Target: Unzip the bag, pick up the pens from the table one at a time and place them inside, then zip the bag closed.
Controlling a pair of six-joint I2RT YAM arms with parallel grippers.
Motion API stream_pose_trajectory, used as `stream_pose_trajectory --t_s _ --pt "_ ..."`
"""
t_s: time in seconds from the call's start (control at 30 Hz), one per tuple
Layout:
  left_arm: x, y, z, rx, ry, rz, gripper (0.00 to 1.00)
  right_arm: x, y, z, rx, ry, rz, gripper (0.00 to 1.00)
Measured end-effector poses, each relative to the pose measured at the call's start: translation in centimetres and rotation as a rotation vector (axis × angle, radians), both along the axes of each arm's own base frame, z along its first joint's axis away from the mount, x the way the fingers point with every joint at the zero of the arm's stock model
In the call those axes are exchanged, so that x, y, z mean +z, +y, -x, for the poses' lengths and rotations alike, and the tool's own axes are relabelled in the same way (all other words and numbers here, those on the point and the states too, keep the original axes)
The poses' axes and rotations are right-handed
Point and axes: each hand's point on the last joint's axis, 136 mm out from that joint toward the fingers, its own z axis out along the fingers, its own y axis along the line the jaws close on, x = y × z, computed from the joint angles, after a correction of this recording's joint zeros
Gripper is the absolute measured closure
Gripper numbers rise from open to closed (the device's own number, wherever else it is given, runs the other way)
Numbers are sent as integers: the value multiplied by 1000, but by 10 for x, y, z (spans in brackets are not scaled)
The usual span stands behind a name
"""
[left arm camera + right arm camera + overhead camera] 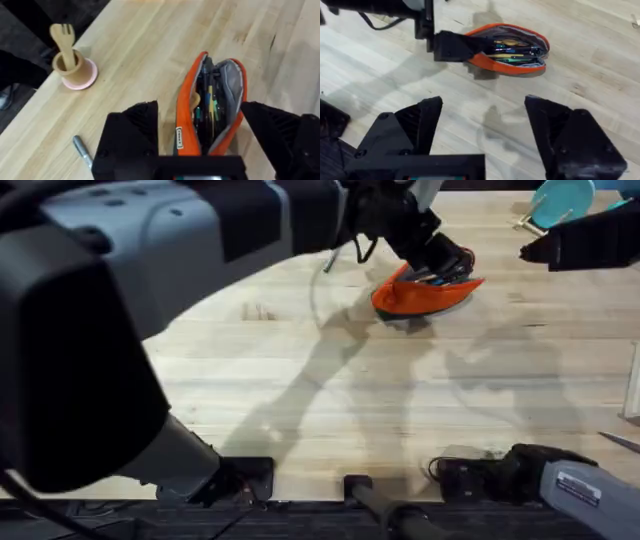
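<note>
The orange-red bag (420,298) lies unzipped on the table (300,400), its mouth gaping with several coloured pens inside (207,107). My left gripper (440,260) reaches across from the left and hovers open above one end of the bag (185,115). Both fingers stand clear of the bag. A dark grey pen (82,152) lies on the wood beside that gripper, near the table's edge. My right gripper (485,107) hovers open and empty some way short of the bag (505,67).
A tan cup holding a wooden fork (75,67) sits on a pink coaster near the table edge. A teal plate (560,200) lies at the far right, with a dark shape (585,245) below it. Bare wood spreads in front of the bag.
</note>
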Motion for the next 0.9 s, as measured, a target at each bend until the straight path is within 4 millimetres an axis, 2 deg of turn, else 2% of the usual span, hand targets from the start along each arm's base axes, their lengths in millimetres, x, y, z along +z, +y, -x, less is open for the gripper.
stream_pose_trajectory --t_s 0.13,0.33,0.9 --pt "8 9 -5 21 -10 6 6 0 0 0 0 0 0 4" --pt "9 26 -18 62 -8 5 6 0 0 0 0 0 0 6" --pt "7 94 -67 255 -27 -28 6 0 0 0 0 0 0 5"
